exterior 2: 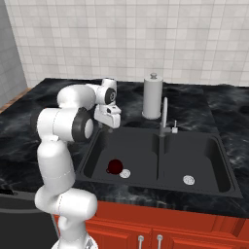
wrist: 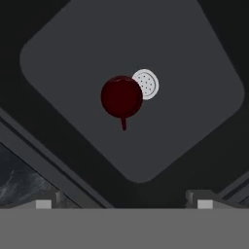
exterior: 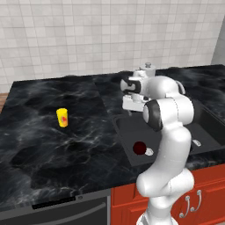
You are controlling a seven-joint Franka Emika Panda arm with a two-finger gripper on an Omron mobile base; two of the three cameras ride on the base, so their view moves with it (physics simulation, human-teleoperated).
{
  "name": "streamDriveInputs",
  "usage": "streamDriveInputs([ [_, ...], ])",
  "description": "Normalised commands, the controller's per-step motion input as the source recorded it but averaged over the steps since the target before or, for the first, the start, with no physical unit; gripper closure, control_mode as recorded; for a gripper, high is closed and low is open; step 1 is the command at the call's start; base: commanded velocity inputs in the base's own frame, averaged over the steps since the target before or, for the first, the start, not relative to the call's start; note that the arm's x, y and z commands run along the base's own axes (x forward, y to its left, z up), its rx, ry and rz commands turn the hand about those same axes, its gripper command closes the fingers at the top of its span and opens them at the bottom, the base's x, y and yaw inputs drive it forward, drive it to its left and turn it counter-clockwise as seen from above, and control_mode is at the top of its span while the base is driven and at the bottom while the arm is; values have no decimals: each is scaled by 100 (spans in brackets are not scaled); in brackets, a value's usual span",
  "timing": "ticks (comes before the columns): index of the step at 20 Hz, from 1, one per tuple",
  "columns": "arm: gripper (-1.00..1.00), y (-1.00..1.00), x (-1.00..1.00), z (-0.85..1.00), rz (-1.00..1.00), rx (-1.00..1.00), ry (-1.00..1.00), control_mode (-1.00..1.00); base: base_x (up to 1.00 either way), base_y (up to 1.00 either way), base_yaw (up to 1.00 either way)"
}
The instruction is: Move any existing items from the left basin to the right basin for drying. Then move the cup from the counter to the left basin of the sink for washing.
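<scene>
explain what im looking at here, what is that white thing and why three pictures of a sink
The white thing is a robot arm with dark joints, standing at a kitchen counter of black marble. Two pictures come from cameras behind the arm, one on its left and one on its right, so they show the same scene from two sides. The third comes from a camera on the arm's hand, looking straight down into the sink.

The gripper is the arm's two-fingered hand. It hangs open above the left basin and holds nothing.

In that basin lies a small dark red object, right beside the round silver drain. The right basin has just its own drain. A yellow cup stands on the counter left of the sink, and a paper towel roll stands behind the faucet.
</scene>
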Motion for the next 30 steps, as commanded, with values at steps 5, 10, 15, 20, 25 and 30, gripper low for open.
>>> streamDriveInputs([
  [5,-100,0,19,-1,0,0,1,-100,0,0,0],
  [10,-100,0,6,-5,0,0,0,-100,0,0,0],
  [15,-100,0,3,-6,0,0,0,-100,0,0,0],
  [20,-100,0,0,-7,0,1,0,-100,0,0,0],
  [25,-100,0,0,-7,0,2,0,-100,0,0,0],
  [30,-100,0,0,-9,0,1,0,-100,0,0,0],
])
